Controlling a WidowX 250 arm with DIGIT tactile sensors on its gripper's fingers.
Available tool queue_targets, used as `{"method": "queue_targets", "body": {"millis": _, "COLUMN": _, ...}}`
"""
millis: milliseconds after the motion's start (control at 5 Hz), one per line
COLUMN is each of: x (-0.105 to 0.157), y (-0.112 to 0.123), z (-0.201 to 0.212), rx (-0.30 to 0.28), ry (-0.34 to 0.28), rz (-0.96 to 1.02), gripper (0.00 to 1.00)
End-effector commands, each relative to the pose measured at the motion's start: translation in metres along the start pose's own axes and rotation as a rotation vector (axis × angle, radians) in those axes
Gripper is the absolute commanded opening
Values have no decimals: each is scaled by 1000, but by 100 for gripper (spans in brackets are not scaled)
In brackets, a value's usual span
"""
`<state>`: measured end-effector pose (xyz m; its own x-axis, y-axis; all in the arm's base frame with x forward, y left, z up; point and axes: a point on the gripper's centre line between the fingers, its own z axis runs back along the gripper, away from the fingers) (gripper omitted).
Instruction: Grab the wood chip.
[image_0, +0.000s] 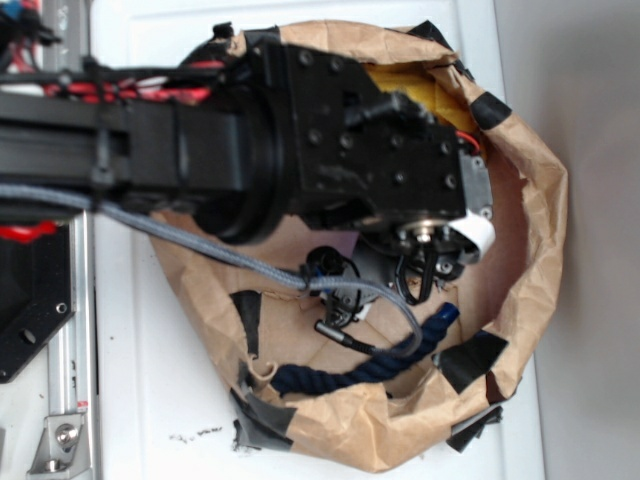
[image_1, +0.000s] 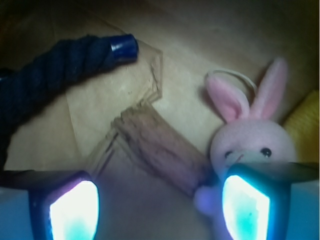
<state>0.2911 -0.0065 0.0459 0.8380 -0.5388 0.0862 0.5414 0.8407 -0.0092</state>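
Note:
The wood chip (image_1: 162, 147) is a flat brown streaky slab lying diagonally on the brown paper in the wrist view, one ragged end up left, the other next to the pink plush bunny (image_1: 252, 140). My gripper (image_1: 159, 210) is open; its two glowing fingertips stand wide apart just below the chip, with bare paper between them. The right fingertip (image_1: 245, 210) overlaps the bunny's lower body. In the exterior view the arm and gripper (image_0: 425, 265) reach down into the paper nest and hide the chip.
A dark blue rope (image_1: 45, 82) with a shiny blue end cap curves at the upper left; it also lies along the nest's front (image_0: 350, 365). A yellow object (image_1: 305, 130) sits behind the bunny. Crumpled brown paper walls (image_0: 540, 200) taped in black ring the area.

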Motion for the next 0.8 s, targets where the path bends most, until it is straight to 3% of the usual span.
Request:
{"method": "queue_targets", "body": {"millis": 0, "x": 7, "y": -15, "z": -9, "rx": 9, "ry": -58, "rz": -201, "gripper": 100}}
{"method": "queue_targets", "body": {"millis": 200, "x": 2, "y": -10, "z": -24, "rx": -14, "ry": -39, "rz": -242, "gripper": 100}}
{"method": "queue_targets", "body": {"millis": 600, "x": -4, "y": -29, "z": -39, "rx": -47, "ry": -6, "rz": -265, "gripper": 100}}
